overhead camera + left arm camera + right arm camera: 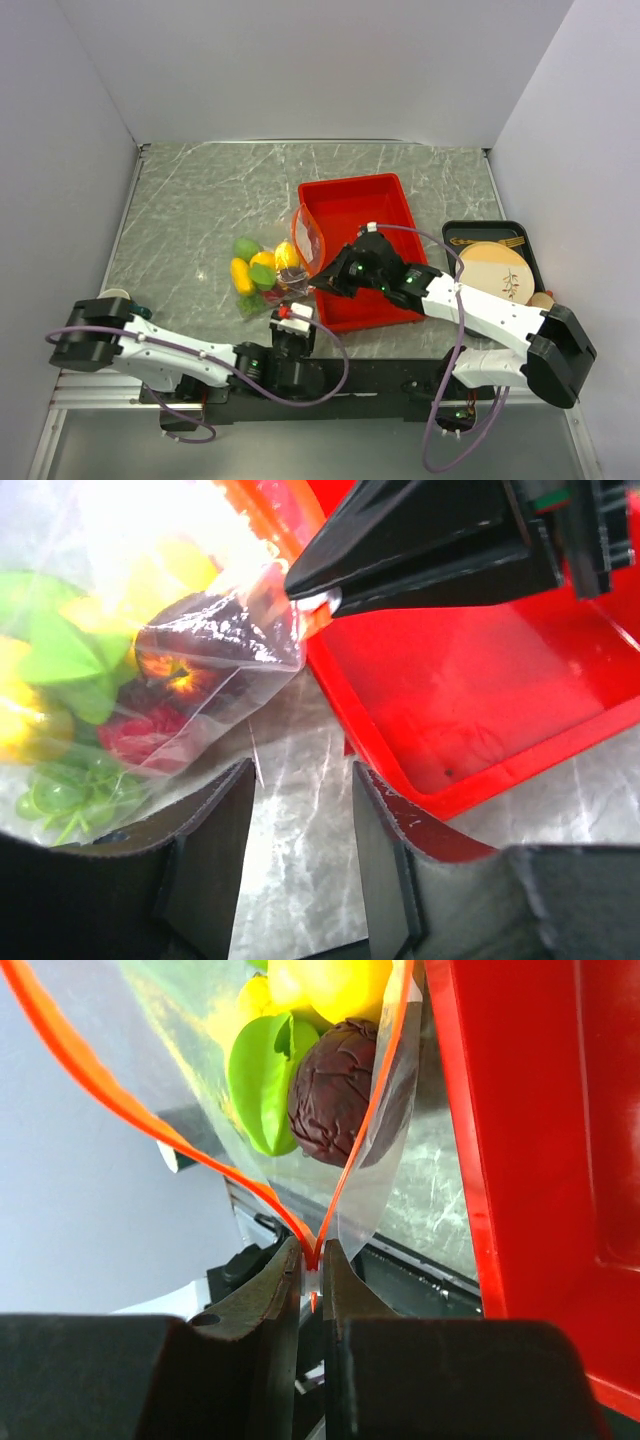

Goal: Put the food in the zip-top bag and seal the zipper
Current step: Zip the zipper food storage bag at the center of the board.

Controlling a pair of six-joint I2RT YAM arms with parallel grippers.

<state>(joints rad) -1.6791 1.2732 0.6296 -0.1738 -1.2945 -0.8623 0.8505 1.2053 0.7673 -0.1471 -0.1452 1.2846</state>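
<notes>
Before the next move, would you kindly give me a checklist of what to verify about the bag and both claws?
1. Food inside the zip-top bag: ok, none seen loose.
2. Right claw shut on the zipper end: ok.
3. Zipper sealed: not ok, its two strips spread apart in a V.
4. Left claw gripping the bag: not ok, it is open beside the bag's corner and holds nothing.
5. Bag mouth clear of the red tray: cannot tell.
</notes>
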